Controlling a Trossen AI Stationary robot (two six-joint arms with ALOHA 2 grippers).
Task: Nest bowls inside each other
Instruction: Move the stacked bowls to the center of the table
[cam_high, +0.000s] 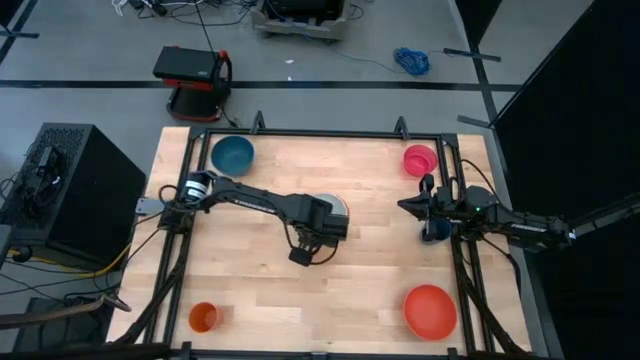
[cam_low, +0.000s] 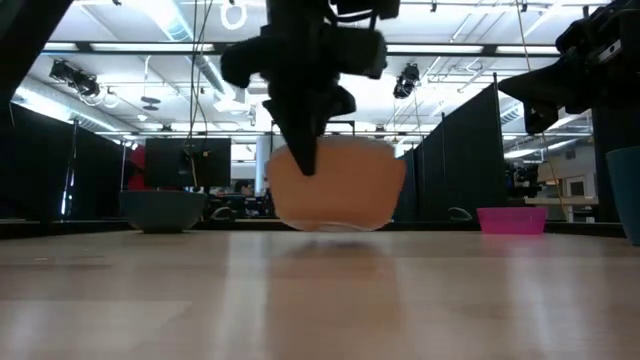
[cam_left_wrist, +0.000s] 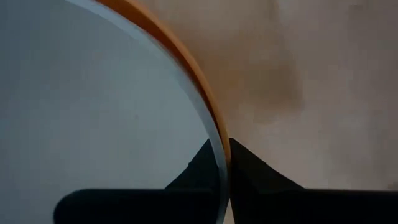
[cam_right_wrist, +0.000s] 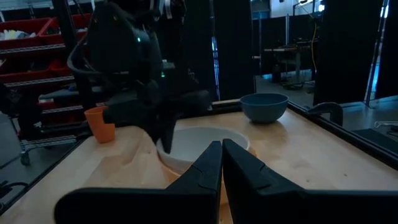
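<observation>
A pale white-blue bowl (cam_left_wrist: 93, 93) sits nested inside an orange bowl (cam_low: 335, 185) at the table's middle. My left gripper (cam_left_wrist: 222, 146) points down over the near side of this pair and is shut on their rims. In the high view the arm covers most of the pale bowl (cam_high: 340, 203). Standing alone on their bases are a teal-blue bowl (cam_high: 232, 154) at the far left, a pink bowl (cam_high: 420, 159) at the far right and a red bowl (cam_high: 430, 311) at the near right. My right gripper (cam_right_wrist: 222, 146) waits shut and level at the table's right side, touching nothing. My left gripper pinches the two nested rims (cam_left_wrist: 217, 134) at the stack's near side, one finger inside the pale bowl and one outside the orange bowl. The fingers (cam_low: 306, 150) come from above, pointing down. The stack stays upright, mouth up; whether its base is clear of the table I cannot tell.
A small orange cup (cam_high: 204, 317) stands at the near left. A dark-blue cup (cam_high: 435, 230) stands under my right arm. Black frame rails (cam_high: 330, 131) border the table. Bare wood lies between the stack and the red bowl.
</observation>
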